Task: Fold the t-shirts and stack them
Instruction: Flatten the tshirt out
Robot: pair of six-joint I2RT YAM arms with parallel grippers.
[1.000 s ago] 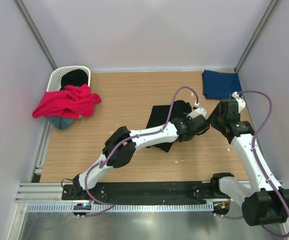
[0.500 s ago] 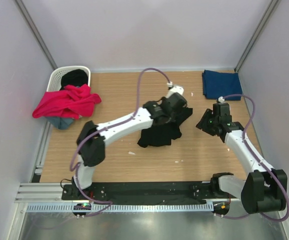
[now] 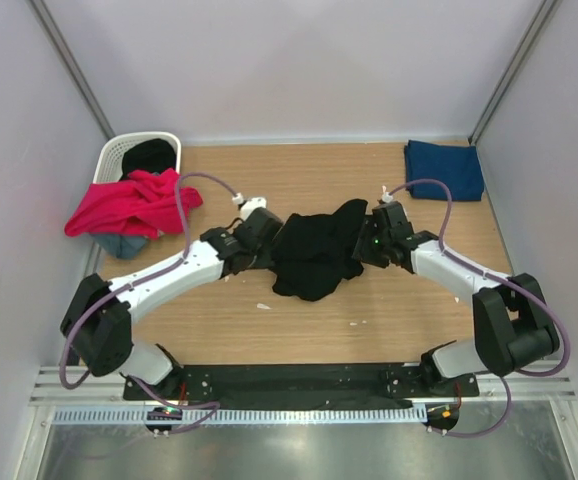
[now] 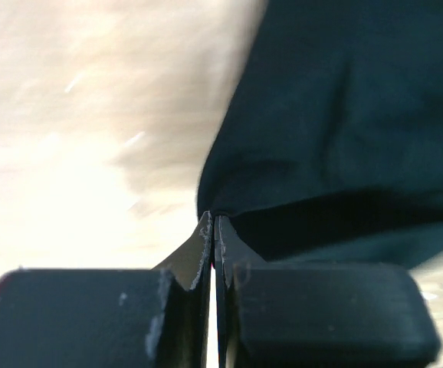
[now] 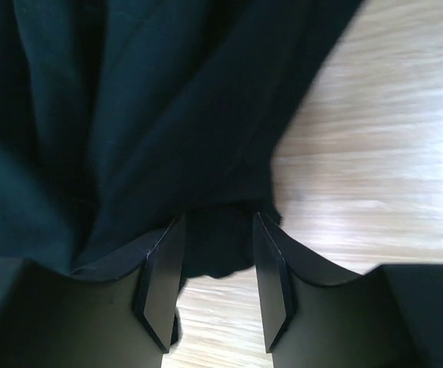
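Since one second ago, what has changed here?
The left gripper crossed leftward to the left edge of the black t-shirt, now shut on it. The right gripper moved in to its right edge, open around cloth. The navy t-shirt, magenta-red t-shirt and basket stayed put.

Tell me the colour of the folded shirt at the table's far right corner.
The folded shirt is navy blue, clearest in the top view.

No text, label, brand, number or sign can be read in any view.
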